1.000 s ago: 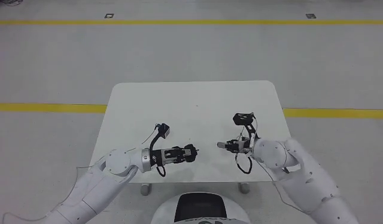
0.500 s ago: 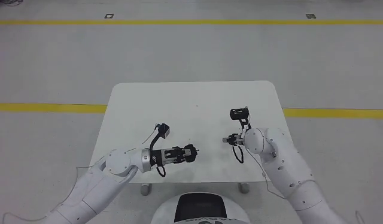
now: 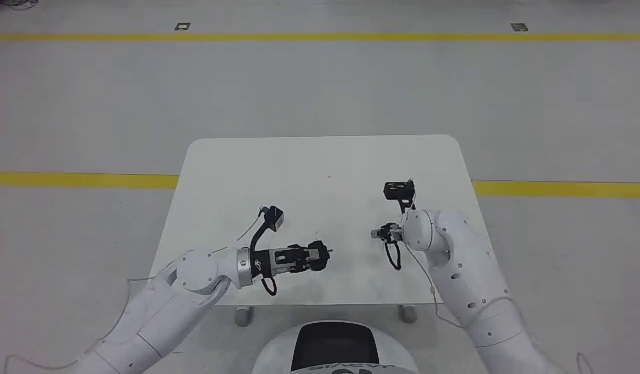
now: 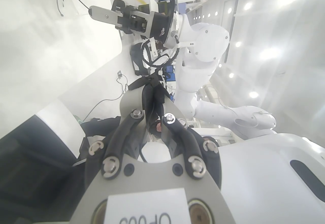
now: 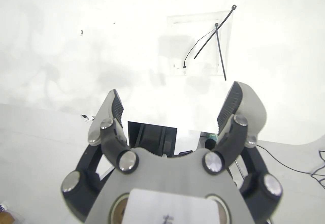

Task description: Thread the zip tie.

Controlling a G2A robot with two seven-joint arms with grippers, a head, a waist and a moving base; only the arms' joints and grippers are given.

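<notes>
Hovering inside table (image 3: pixel 320 174) edges: open right hand (image 5: pixel 175 88)

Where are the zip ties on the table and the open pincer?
zip ties (image 5: pixel 216 29): right wrist view, where the straps cross.
right pincer (image 5: pixel 175 89): right wrist view, the gap midway between its fingertips.

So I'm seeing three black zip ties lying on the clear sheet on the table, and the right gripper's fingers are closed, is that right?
Not quite: the fingers of the right gripper are open, with nothing between them, as the right wrist view shows. The three black zip ties do lie on the clear sheet on the table.
</notes>
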